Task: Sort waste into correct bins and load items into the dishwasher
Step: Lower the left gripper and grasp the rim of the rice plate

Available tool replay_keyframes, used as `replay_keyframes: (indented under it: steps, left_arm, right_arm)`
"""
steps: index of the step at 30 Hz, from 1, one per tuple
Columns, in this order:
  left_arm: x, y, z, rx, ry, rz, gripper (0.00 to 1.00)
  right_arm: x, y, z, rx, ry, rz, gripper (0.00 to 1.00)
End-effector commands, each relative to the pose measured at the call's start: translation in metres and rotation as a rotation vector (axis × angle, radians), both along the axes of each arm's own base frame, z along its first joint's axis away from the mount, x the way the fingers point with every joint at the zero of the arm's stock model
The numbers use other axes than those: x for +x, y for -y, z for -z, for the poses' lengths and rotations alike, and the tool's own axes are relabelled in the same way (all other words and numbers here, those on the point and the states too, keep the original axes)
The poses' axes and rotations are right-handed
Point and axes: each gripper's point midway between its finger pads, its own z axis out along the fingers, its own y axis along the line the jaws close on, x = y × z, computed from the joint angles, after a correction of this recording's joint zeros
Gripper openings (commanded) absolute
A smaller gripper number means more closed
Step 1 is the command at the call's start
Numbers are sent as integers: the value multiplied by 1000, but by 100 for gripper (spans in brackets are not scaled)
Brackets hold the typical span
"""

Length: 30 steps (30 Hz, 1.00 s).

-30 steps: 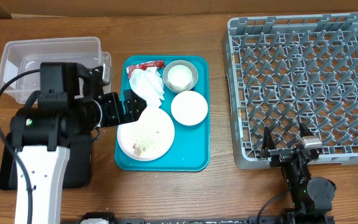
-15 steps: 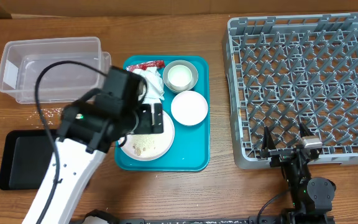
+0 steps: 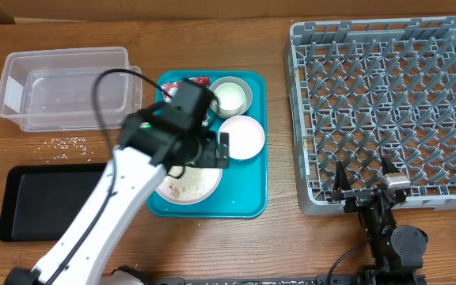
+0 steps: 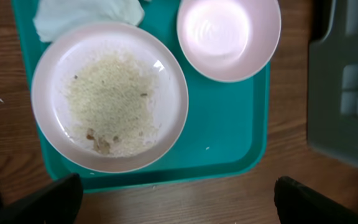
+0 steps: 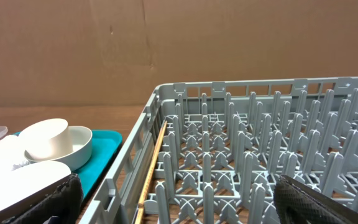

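The left fingers [image 4: 48,200] stood wide apart over the tray [image 4: 229,143]; the plate [image 4: 110,93] lay ahead between them, untouched.

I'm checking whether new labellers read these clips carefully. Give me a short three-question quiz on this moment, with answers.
1. True or false: the dish rack already holds a bowl.
2. What lies on the plate? A: rice. B: a red wrapper. C: a cup.
3. Which arm's gripper hangs over the teal tray, and are its jaws open or shut?

Key
1. False: the rack holds no dishes.
2. A.
3. The left gripper, jaws open with nothing between them.
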Motion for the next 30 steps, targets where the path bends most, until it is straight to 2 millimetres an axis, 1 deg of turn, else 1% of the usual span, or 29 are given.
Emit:
replay_keyframes:
  steps: [1, 4, 6, 10, 13, 16, 21, 29, 30]
  left_arm:
    - [-4, 17, 13, 59, -24, 42, 100]
    - [-11, 31, 29, 100, -59, 20, 100]
    - [-14, 36, 39, 136, -73, 17, 100]
    - [-19, 38, 57, 221, -101, 32, 100]
    - [-19, 39, 67, 244, -123, 24, 100]
    - [-17, 40, 75, 254, -137, 11, 100]
    - [-8, 48, 86, 243, -128, 11, 100]
    - [-9, 48, 103, 275, -168, 14, 100]
    - [-9, 48, 105, 279, -172, 14, 98]
  right_arm:
    - [0, 3, 1, -4, 6, 15, 100]
    - [0, 3, 1, -4, 6, 15, 100]
    - [0, 3, 1, -4, 6, 15, 100]
    - [0, 3, 1, -4, 6, 15, 100]
    - [0, 3, 1, -4, 6, 15, 100]
    - [0, 3, 1, -4, 6, 15, 100]
    - [0, 3, 1, -4, 6, 15, 100]
    - [0, 3, 1, -4, 6, 15, 100]
    - [0, 3, 1, -4, 6, 15, 100]
